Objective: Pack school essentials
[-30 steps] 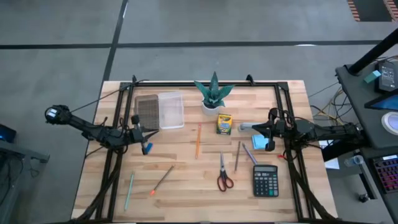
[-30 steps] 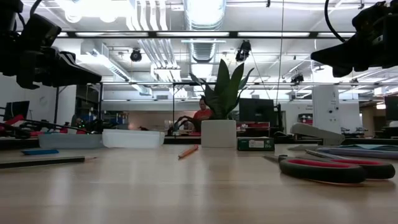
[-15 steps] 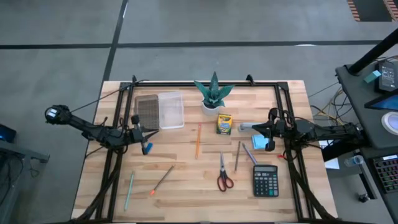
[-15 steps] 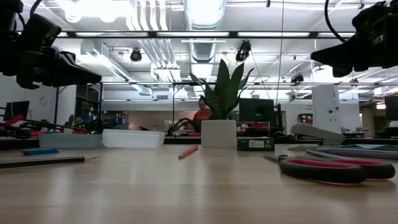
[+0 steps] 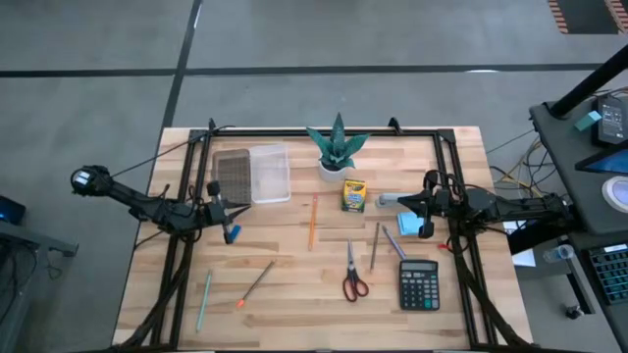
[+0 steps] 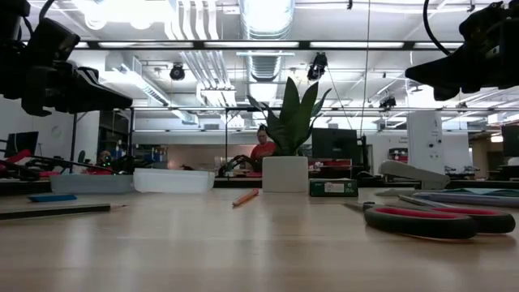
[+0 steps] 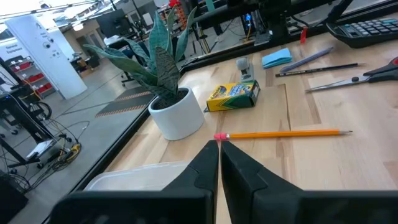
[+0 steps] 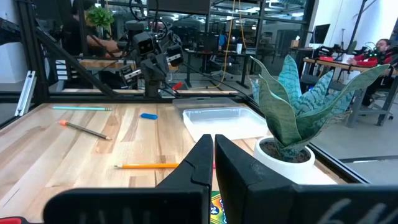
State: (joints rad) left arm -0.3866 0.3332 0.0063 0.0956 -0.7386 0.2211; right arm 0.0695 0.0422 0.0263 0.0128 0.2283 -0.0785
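Robotics lab or workshop: exposed ceiling ducts point(image 6: 263, 16), strip lights, benches with monitors point(image 6: 334, 143), concrete floor point(image 5: 294, 88).

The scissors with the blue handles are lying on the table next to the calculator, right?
Almost. The scissors do lie on the table beside the calculator, but their handles are red, not blue. The high view shows this, and the low view shows the red handles too.

Red-handled scissors point(image 6: 422, 221) flat on the table point(image 6: 243, 251), orange pencil point(image 6: 245, 197) farther back.
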